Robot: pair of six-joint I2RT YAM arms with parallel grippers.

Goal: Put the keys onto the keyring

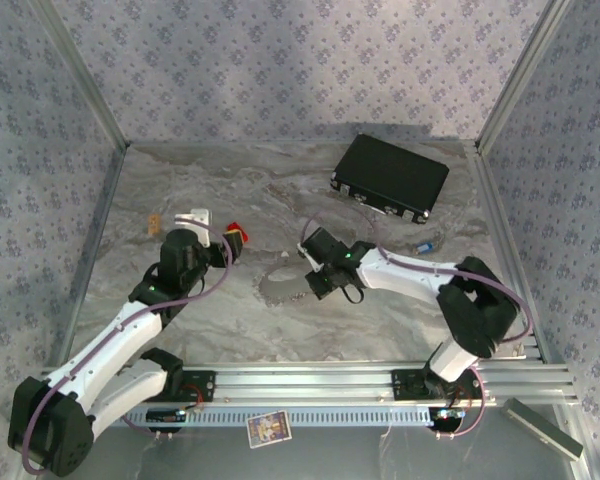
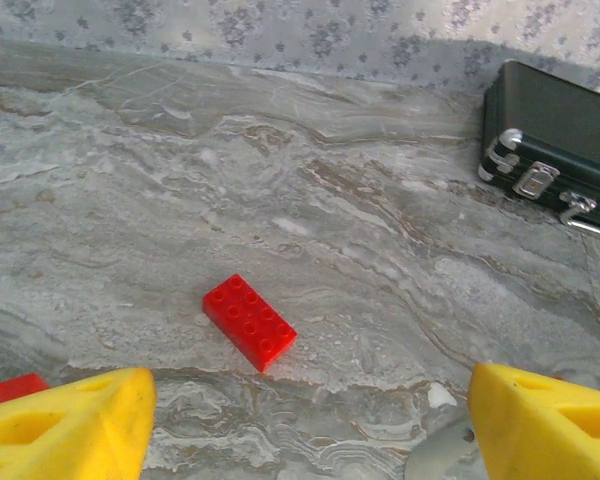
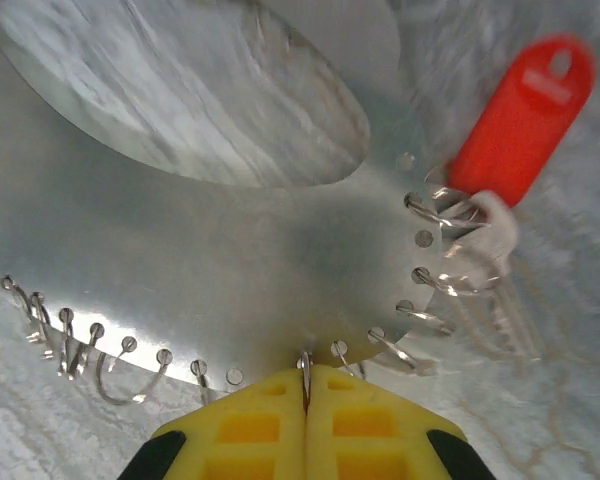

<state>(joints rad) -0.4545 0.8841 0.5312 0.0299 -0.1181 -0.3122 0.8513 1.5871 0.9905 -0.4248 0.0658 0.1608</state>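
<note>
Black case [image 1: 390,177] at the far right of the table [image 2: 280,200], lying flat, lid down, silver latches on its near side; its contents cannot be seen. Keyring [image 3: 230,260] flat on the table near the centre, a silvery plate with a large hole and small wire loops along the rim. Right gripper [image 3: 305,385]: yellow fingers pressed together, pinching one thin loop [image 3: 305,365] at the keyring's near rim. Red key [image 3: 525,120] lies at the keyring's rim, red head pointing away and pale blade blurred beside the loops; it touches them, but whether it is threaded on cannot be told. Blue key [image 1: 423,246] alone on the table, beyond the right arm, near the case's near corner and well apart from the keyring. Left gripper [image 2: 305,400]: fingers spread wide, nothing between them, well above the table left of the keyring. Red brick [image 2: 248,322] lies studs up just beyond it. A second red piece [image 2: 10,388] shows beside the left finger.
</note>
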